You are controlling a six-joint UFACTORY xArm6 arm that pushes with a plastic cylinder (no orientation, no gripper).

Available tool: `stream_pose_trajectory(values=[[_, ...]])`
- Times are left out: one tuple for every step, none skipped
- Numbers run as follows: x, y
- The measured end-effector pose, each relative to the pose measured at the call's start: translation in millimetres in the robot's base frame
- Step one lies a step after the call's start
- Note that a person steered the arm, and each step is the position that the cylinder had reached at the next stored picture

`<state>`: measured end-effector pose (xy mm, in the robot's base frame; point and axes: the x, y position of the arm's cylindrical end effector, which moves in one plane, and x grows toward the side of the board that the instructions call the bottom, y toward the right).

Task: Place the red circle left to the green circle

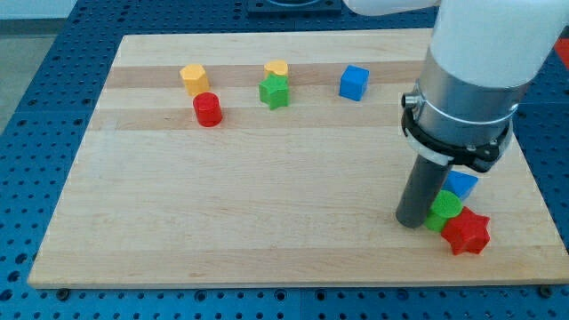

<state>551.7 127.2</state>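
Tip's parked at the wrong end of the board, red circle far off to the upper left.

Wooden board (pixel 267 222) first: my tip (pixel 410 220) sits near-right, bare rod, holding nothing, touching or just beside the green circle (pixel 444 208), w/ a blue block (pixel 461 184) and red star (pixel 467 233) crowding it. Red circle (pixel 208 109) lies well apart, far-left, by a yellow block (pixel 194 78). Judgement: next move has to travel up-left and get behind it.
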Motion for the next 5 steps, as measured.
stream_pose_trajectory(values=[[-20.2, -27.2], [-52.3, -67.0], [-71.8, -116.4], [-78.9, -166.8], [-90.9, -222.7]])
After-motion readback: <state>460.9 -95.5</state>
